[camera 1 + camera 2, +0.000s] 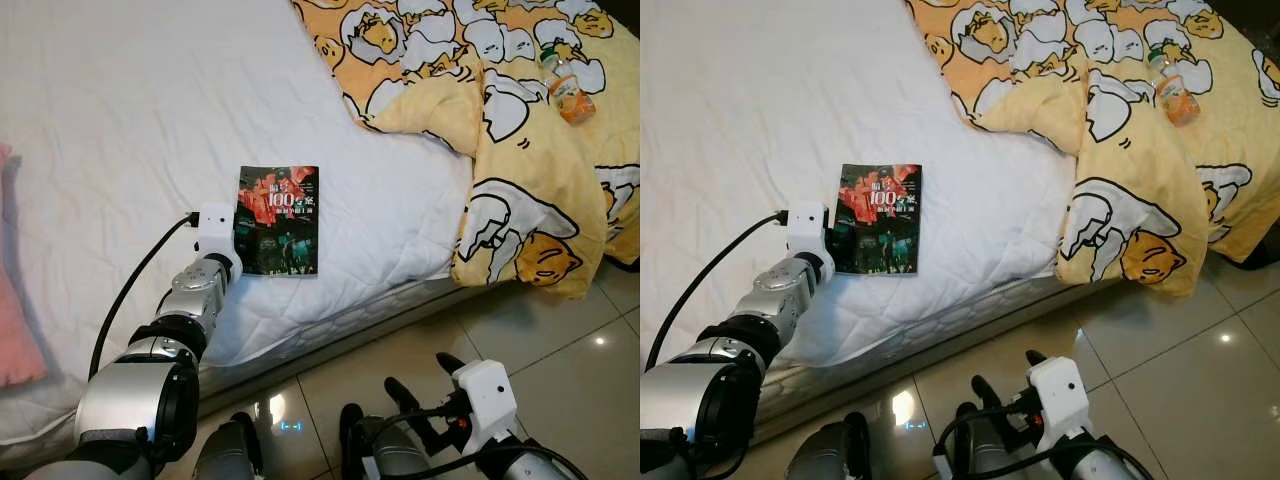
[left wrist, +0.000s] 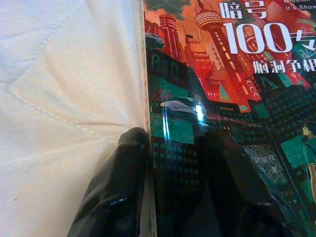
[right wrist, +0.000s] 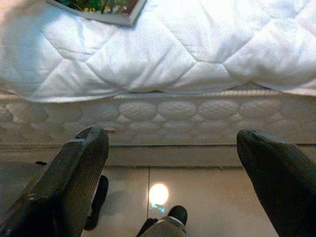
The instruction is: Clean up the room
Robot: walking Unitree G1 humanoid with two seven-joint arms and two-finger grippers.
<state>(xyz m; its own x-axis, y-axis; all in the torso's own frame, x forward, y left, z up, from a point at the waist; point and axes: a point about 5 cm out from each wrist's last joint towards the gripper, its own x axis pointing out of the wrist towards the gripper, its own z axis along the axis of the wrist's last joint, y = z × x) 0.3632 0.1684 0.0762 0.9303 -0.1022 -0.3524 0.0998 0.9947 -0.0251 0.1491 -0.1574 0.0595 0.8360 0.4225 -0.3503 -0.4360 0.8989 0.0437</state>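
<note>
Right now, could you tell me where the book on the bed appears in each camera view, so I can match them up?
Left eye view: the book lies near the mattress edge, centre-left, at the left hand.
Right eye view: same spot, left of centre.
Left wrist view: its cover spans the right part, one finger on it.
Right wrist view: a corner at the top edge.
Shared landmark: the white quilted mattress.

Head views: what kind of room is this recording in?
Most likely a bedroom: a bed with a white quilted mattress, a yellow cartoon-print blanket thrown over it, and a glossy tiled floor alongside.
</note>
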